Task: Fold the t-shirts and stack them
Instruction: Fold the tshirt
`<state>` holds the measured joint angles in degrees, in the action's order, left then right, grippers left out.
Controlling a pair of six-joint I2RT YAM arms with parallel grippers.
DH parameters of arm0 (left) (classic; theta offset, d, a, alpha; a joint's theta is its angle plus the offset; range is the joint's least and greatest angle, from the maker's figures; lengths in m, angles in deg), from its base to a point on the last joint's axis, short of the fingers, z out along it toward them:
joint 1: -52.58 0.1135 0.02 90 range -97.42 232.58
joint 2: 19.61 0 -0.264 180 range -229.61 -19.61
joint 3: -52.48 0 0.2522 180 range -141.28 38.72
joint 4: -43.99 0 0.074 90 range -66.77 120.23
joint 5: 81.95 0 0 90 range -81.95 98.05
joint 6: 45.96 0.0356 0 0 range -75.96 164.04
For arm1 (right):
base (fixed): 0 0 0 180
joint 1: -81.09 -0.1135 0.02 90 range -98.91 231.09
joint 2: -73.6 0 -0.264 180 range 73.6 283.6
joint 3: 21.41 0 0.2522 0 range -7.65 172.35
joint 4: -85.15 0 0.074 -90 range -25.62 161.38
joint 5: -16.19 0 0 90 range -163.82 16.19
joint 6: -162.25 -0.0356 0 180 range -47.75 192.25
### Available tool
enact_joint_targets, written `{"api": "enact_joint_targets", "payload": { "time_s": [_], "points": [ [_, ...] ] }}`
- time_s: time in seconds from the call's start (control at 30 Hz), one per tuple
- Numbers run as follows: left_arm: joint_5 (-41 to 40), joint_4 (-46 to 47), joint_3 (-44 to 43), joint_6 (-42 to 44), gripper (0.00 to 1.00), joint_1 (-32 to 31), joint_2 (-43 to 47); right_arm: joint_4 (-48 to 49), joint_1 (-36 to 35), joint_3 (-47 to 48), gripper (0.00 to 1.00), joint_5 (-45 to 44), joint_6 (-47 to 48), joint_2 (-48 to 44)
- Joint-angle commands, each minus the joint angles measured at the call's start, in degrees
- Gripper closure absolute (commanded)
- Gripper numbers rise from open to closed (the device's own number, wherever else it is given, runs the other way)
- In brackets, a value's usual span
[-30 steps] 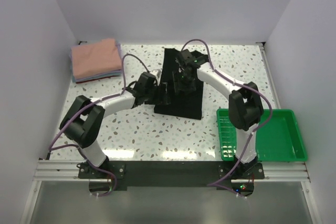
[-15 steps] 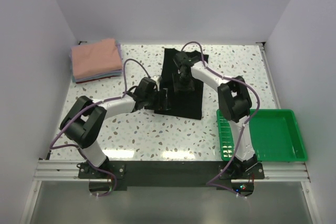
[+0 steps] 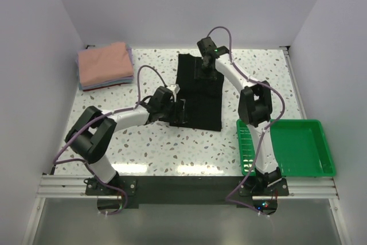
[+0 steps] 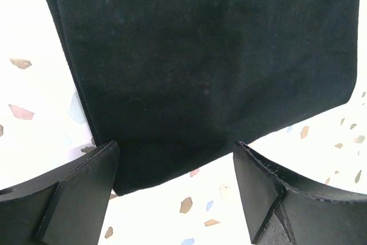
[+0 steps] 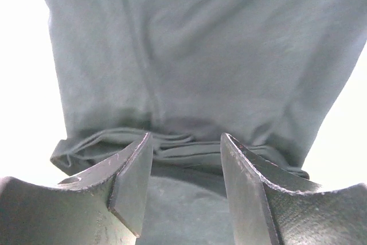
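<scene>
The black t-shirt (image 3: 198, 93) lies flat in a long folded strip at the table's middle. A stack of folded t-shirts (image 3: 104, 65), salmon-pink on top, sits at the far left corner. My left gripper (image 3: 179, 111) is open at the strip's near-left edge; the left wrist view shows its fingers (image 4: 80, 190) apart over the black cloth's (image 4: 200, 73) corner. My right gripper (image 3: 206, 73) is open over the strip's far end. In the right wrist view its fingers (image 5: 129, 185) straddle folded cloth layers (image 5: 189, 84), holding nothing.
A green plastic tray (image 3: 312, 150) stands at the near right beside the right arm's base. White walls enclose the speckled table (image 3: 149, 153) on three sides.
My right gripper has moved from the strip's middle to its far end. My left gripper has shifted slightly nearer along the left edge. The shirt now lies flatter.
</scene>
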<state>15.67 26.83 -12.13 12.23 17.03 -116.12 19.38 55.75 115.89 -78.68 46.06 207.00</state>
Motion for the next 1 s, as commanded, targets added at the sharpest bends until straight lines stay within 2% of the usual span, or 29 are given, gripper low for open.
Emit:
{"api": "enact_joint_targets", "payload": {
  "time_s": [0.0, 0.1, 0.23, 0.53, 0.73, 0.97],
  "points": [
    [-0.3, -4.6, 1.7, 1.1, 0.14, -0.7, 1.1, -1.9, 1.2, 3.3, 0.45, 1.0, -0.7, -2.2],
    [-0.4, -4.8, 2.2, 1.1, 0.14, -0.9, 2.0, -1.9, 1.6, 1.2, 0.45, 2.5, -0.5, -5.5],
    [-1.6, -5.8, 2.2, 0.9, 0.14, -1.1, 5.6, -1.1, 1.6, -6.1, 0.45, 4.8, 0.1, -12.9],
    [-5.2, -7.9, 1.2, -2.2, 0.11, -1.1, 12.9, 3.1, 0.3, -39.3, 0.46, 9.8, -1.0, -32.8],
    [-4.2, -8.4, 1.3, -2.7, 0.14, -1.0, 9.9, 7.2, -0.9, -52.9, 0.47, 11.5, -4.1, -37.7],
    [-4.2, -9.1, 1.1, -2.8, 0.2, -1.0, 7.6, 8.0, -0.8, -58.0, 0.54, 11.1, -4.6, -38.0]
  ]
}}
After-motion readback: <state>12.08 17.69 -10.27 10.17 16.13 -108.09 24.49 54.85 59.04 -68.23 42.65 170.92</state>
